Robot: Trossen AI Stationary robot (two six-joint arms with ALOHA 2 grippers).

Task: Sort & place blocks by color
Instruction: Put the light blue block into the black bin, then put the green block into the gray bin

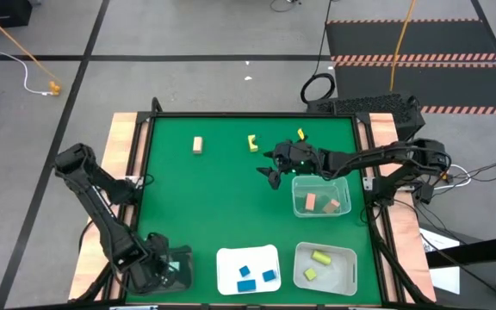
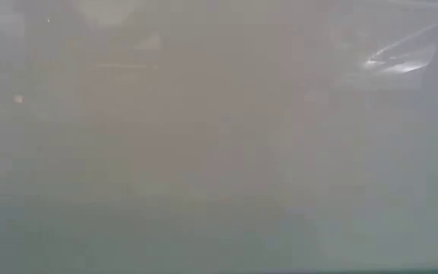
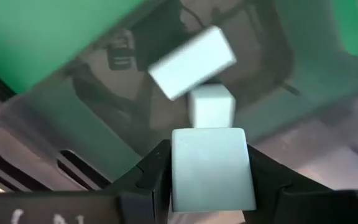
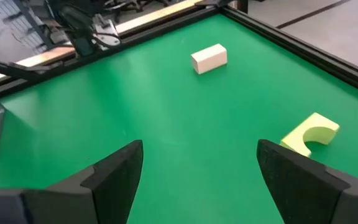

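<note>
Already the left gripper (image 3: 211,186) was clamped on a mint block (image 3: 212,168), seemingly light, rigid, best held by flat sides; right gripper (image 4: 197,168) gaped empty.

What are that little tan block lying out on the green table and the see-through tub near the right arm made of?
The tan block looks like bare, unpainted wood: pale, matte, with crisp sawn edges. The tub seems to be thin clear plastic, since the blocks inside and the green table show through its glossy walls. The table top looks like matte felt or mat, though I can't be sure.
</note>
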